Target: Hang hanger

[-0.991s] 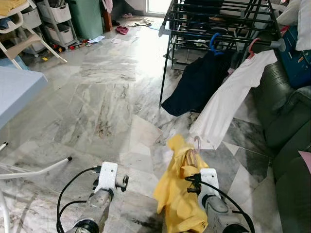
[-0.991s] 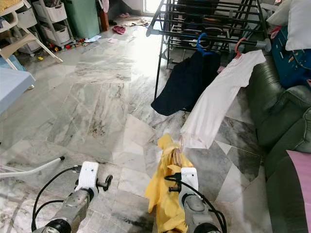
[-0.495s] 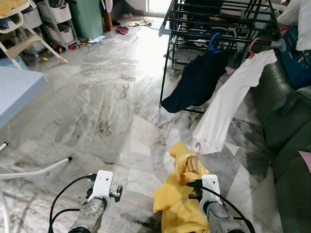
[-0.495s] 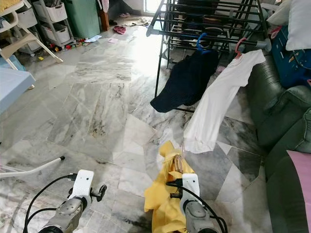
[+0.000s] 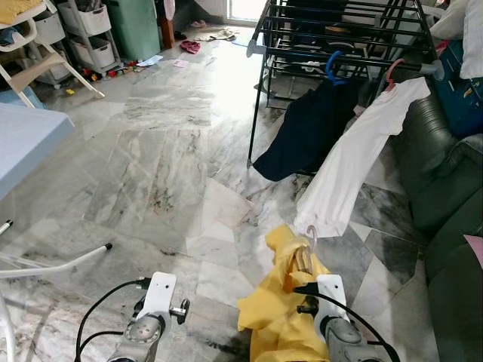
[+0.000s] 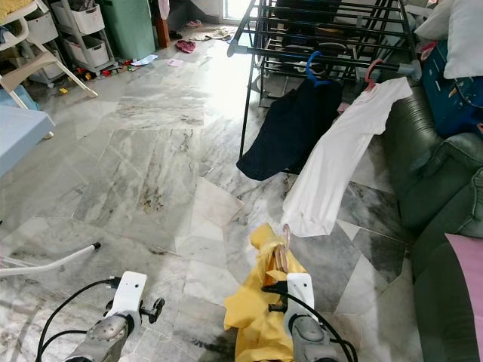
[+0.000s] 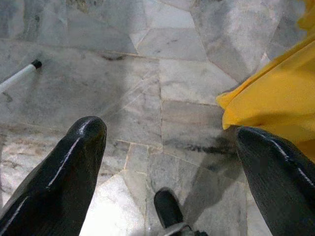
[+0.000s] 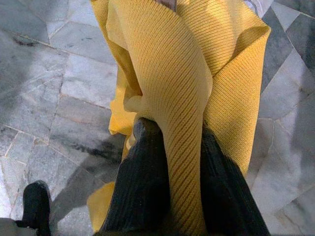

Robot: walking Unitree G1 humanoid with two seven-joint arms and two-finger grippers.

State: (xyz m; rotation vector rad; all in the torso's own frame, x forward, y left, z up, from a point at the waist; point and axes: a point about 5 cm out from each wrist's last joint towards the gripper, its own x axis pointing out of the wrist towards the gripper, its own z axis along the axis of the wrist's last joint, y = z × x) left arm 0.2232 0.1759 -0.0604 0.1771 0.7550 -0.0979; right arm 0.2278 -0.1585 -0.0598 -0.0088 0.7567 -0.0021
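1. Eye views: a hanger (image 5: 304,256) draped in a yellow garment (image 5: 283,317) is held up by the right gripper (image 5: 302,283); a rack (image 5: 339,34) stands well ahead.
2. Left wrist view: the left gripper (image 7: 167,147) is spread above the floor (image 7: 98,88).
3. Right wrist view: yellow cloth is pinched between the fingers (image 8: 142,182).

I'm in a lived-in home: marble tile floor (image 5: 151,173), black drying rack (image 5: 339,38) with a dark garment (image 5: 306,132) and white shirt (image 5: 355,162) on hangers, dark green sofa (image 5: 445,188), storage drawers (image 5: 87,30), slippers (image 5: 190,47) near the doorway.
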